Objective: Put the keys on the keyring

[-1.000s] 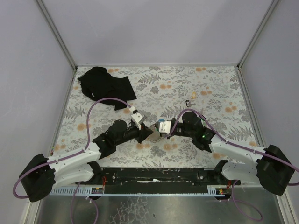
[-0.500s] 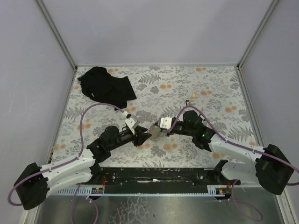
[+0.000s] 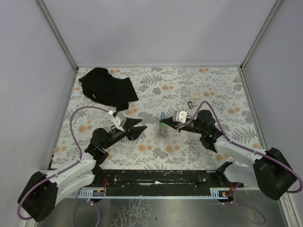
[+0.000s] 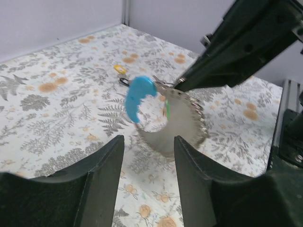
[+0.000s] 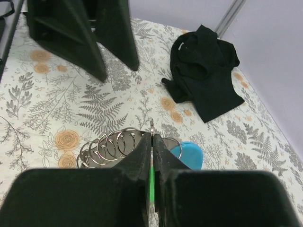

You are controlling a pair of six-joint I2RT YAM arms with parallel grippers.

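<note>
Above the flowered surface [image 3: 218, 85], near its middle, the blue keyring [image 3: 163, 115] hangs against a coil of metal rings [image 3: 163, 132]. My right end effector [image 5: 152, 137] is pinched tight on the green-tagged keys [image 5: 150, 182]. My left end effector [image 4: 147, 142] gapes wide just beside them, gripping nothing.

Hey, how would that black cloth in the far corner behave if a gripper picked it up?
Probably floppy: the black cloth lies crumpled in folds, so it should drape and sag. Pushed, it would likely bunch up, being already creased.
</note>
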